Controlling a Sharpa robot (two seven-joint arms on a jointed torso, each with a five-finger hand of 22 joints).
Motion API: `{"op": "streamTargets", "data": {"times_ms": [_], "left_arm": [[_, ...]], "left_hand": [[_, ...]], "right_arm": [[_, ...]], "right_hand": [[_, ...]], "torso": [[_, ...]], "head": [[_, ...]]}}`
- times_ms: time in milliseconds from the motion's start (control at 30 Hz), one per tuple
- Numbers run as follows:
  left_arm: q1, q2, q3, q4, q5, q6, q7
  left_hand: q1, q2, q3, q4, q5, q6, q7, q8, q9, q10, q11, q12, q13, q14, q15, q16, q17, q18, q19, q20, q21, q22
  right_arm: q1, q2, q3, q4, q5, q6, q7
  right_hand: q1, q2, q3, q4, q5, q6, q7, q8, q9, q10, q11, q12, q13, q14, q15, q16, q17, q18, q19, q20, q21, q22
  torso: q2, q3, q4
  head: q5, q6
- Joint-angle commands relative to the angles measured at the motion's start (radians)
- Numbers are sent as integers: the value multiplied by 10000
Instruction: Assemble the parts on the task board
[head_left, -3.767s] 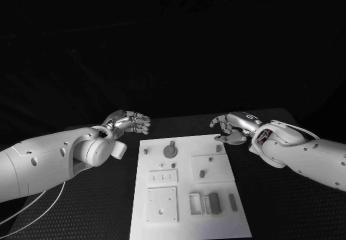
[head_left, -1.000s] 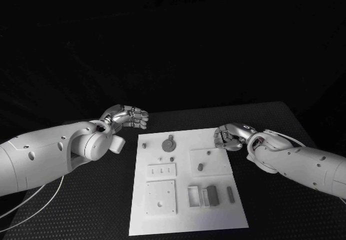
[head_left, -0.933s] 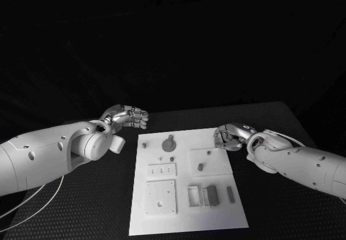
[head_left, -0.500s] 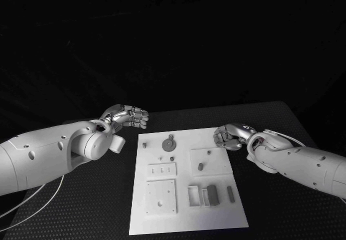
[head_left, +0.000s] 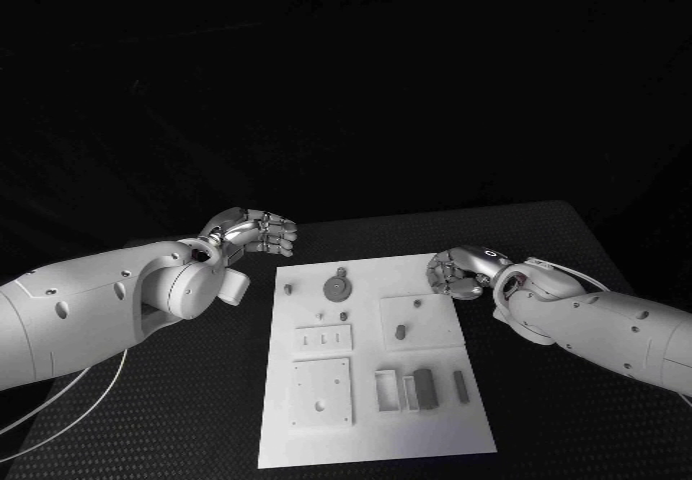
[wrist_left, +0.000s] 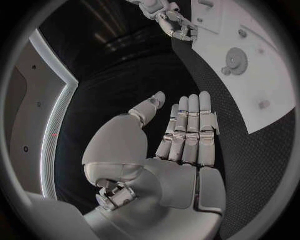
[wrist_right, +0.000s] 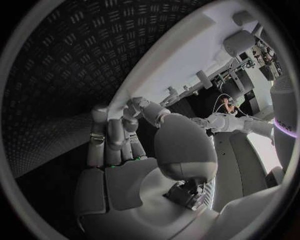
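The white task board (head_left: 372, 425) lies in the middle of the table, and its far part shows in the left wrist view (wrist_left: 262, 75). On it are a grey disc (head_left: 338, 288), a small peg (head_left: 290, 290), a slug (head_left: 400, 331), grey blocks (head_left: 423, 388) and a narrow bar (head_left: 460, 386). My right hand (head_left: 459, 272) sits at the board's far right corner with its fingers curled down. What lies under them is hidden. My left hand (head_left: 257, 232) hovers off the board's far left corner, fingers straight and holding nothing (wrist_left: 187, 135).
A slotted white plate (head_left: 326, 340) and a square white plate (head_left: 323, 393) sit on the board's left half. Black textured table (head_left: 173, 420) surrounds the board. My right hand (wrist_left: 172, 20) also appears in the left wrist view, at the board's corner.
Since 3.8 s ago my right hand has come down onto the board's far right corner, covering a small grey part there. Over the last second it barely moves. The left hand stays put.
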Motion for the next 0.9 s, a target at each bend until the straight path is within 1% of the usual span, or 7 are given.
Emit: {"op": "streamTargets", "data": {"times_ms": [33,167,467,700,900], "left_arm": [[7,-5,8,41,-30,76,47],[7,-5,8,41,-33,76,43],[7,6,8,29,-44,73,36],[7,26,8,7,-44,94,18],[7,12,8,17,-46,80,4]], "left_hand": [[-94,-12,20,62,-48,-7,43,-48,-4,33,33,-48,18,56,1,-35,13,100,-18,35,-38,11],[-92,-14,21,61,-48,-11,44,-51,-4,33,34,-51,19,57,1,-38,17,100,-18,36,-40,13],[-89,-14,23,60,-48,-17,47,-54,-4,33,34,-54,20,58,1,-44,22,101,-18,36,-42,15],[-84,-13,26,58,-47,-19,49,-56,-3,33,34,-56,22,59,1,-49,26,102,-18,37,-44,17],[-80,-13,28,55,-48,-21,50,-58,-2,33,35,-59,23,60,1,-54,31,103,-18,37,-46,19]], "right_arm": [[-14,15,0,-3,-121,120,110],[-16,25,0,2,-122,37,75],[-17,65,0,8,97,-107,15],[-18,98,0,30,551,-290,-120],[-18,127,0,37,758,-459,-366]], "right_hand": [[-17,86,-13,-61,8,2262,-177,58,25,-207,-299,44,-10,39,-34,63,24,199,-22,-9,65,192],[-57,77,-18,-63,9,2301,-199,76,46,-192,-315,46,-12,55,-43,67,38,199,-9,-5,70,190],[-274,22,31,15,9,2549,-308,181,170,-73,-419,71,-16,192,-119,94,160,199,70,-22,88,177],[-425,40,78,42,9,2813,-416,338,385,75,-523,139,18,322,-212,118,275,199,141,-79,107,175],[-491,53,93,8,10,2918,-476,423,539,140,-583,192,62,373,-270,128,336,199,154,-102,111,178]], "torso": [[8,-4,3],[4,-4,2],[2,-7,2],[5,-8,-1],[3,-5,1]], "head": [[-14,-8],[-19,-15],[-21,-24],[-27,-31],[-36,-41]]}}
